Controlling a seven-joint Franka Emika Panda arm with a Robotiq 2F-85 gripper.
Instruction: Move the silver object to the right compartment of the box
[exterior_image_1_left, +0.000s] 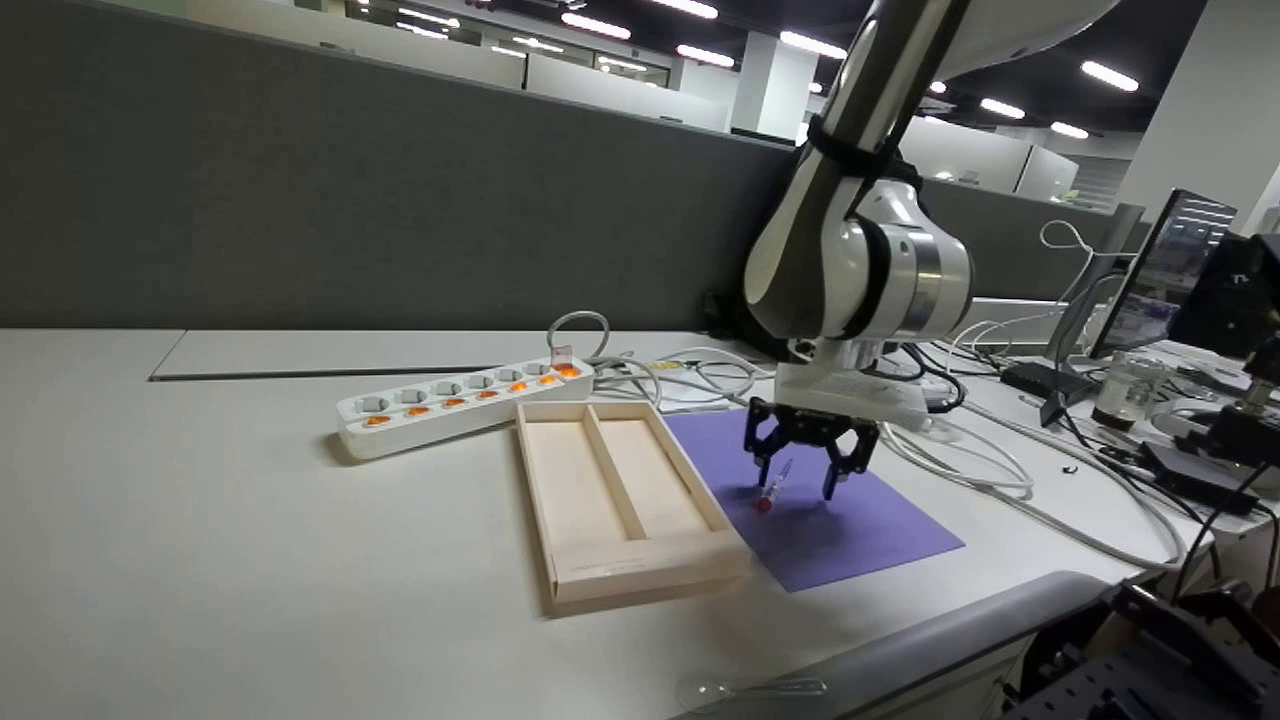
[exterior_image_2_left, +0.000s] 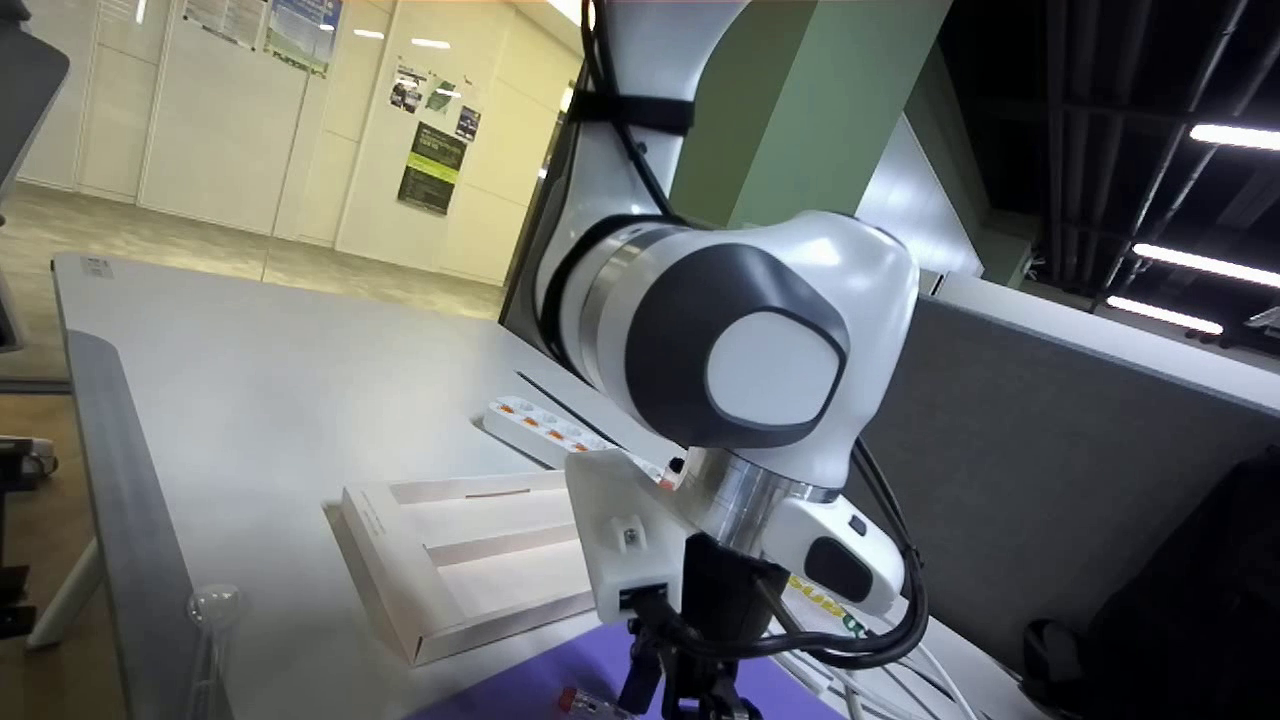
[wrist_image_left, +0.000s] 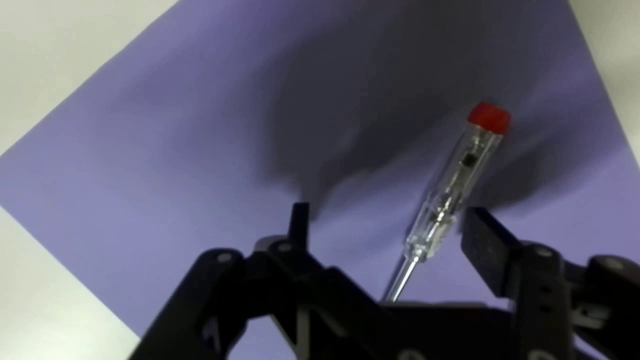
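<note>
The silver object seems to be a small screwdriver (wrist_image_left: 450, 195) with a transparent handle, red cap and shiny metal shaft. It lies on the purple sheet and also shows in both exterior views (exterior_image_1_left: 770, 490) (exterior_image_2_left: 592, 706). My gripper (wrist_image_left: 387, 210) is open low over the sheet (exterior_image_1_left: 797, 488). The screwdriver lies between its fingers, nearer the right-hand finger in the wrist view, not gripped; the shaft's end is hidden behind the gripper. The light-wood box (exterior_image_1_left: 650, 565) stands beside the sheet; its right compartment (exterior_image_1_left: 660, 480) is the slot nearest the sheet. The arm partly covers the box (exterior_image_2_left: 385, 590) in an exterior view.
The purple sheet (exterior_image_1_left: 870, 540) lies under the gripper. A white power strip (exterior_image_1_left: 465, 405) stands behind the box. White cables (exterior_image_1_left: 960, 470) run behind and beside the sheet. A transparent spoon-like piece (exterior_image_1_left: 750, 690) lies near the table's front edge. A grey partition (exterior_image_1_left: 400, 200) stands behind.
</note>
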